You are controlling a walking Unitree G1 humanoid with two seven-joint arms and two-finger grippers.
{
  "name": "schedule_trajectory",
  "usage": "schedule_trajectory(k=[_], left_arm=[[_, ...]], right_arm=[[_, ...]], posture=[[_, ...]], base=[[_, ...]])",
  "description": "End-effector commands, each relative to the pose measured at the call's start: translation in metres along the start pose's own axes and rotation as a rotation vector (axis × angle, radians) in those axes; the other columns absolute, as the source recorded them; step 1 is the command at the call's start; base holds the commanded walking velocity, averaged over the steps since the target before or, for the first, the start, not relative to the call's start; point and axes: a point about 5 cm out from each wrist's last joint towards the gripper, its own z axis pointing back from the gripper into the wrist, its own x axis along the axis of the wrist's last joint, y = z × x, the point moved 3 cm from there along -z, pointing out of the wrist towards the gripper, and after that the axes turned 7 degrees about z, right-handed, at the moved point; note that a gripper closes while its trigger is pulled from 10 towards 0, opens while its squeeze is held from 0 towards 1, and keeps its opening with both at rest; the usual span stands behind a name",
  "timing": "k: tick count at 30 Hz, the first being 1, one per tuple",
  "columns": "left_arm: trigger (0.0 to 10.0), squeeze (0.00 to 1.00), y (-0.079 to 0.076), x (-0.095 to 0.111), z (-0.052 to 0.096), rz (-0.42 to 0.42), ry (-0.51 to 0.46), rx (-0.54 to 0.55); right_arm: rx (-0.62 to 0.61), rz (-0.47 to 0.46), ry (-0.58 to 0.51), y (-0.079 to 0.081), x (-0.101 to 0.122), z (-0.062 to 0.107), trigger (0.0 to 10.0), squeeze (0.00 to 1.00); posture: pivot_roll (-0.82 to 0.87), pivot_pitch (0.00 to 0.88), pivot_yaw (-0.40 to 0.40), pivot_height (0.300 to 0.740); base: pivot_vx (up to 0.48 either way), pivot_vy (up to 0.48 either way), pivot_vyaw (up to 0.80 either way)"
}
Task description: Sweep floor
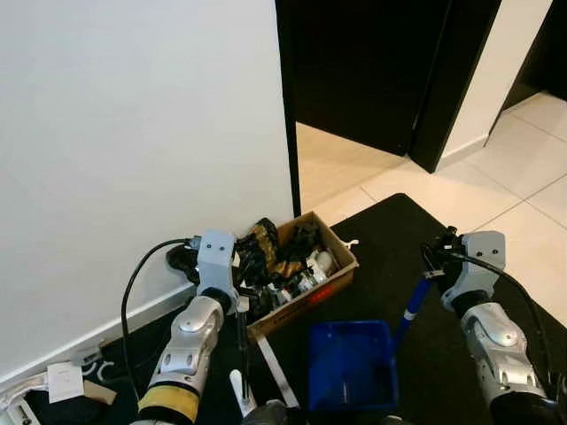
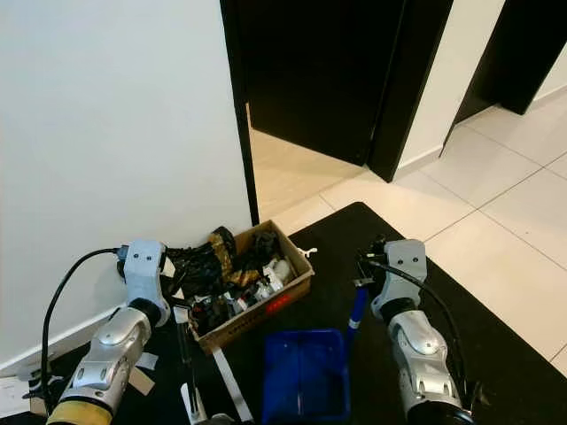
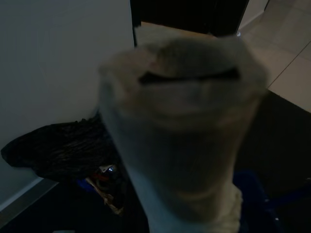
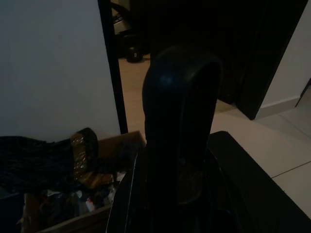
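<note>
Sweeping appears set up but not begun: left gripper clenched on the broom handle, right gripper grasping the blue dustpan on the black mat (beside the cardboard box); next, locate debris.

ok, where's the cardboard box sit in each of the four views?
Left eye view: cardboard box at lower centre, against the white wall, above the blue dustpan.
Right eye view: box left of lower centre, above the dustpan.
Left wrist view: too dark and blurred to tell; a pale handle blocks the middle.
Right wrist view: box in the bottom-left corner, dim.
Shared landmark: the black door frame edge beside the wall.
</note>
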Motion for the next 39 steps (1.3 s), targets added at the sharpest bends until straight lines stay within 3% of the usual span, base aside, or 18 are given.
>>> schedule_trajectory(k=[1,13,39], left_arm=[[10.0,0.0,0.004,0.007,-0.001,-0.039,-0.027,0.006],[10.0,0.0,0.004,0.003,0.0,-0.051,-0.027,0.015],[10.0,0.0,-0.001,0.002,-0.002,-0.055,-0.027,0.002]], right_arm=[[0.015,-0.005,-0.016,0.004,0.004,-0.004,10.0,0.0],[-0.015,-0.021,0.021,0.016,-0.005,-0.007,10.0,0.0],[-0.019,-0.019,0.028,0.021,-0.008,-0.007,10.0,0.0]], posture=[[0.08,0.02,0.07,0.74],[0.09,0.03,0.058,0.74],[0.08,0.034,0.058,0.74]], base=[[0.0,0.0,0.0],[0.0,0.0,0.0],[0.0,0.0,0.0]])
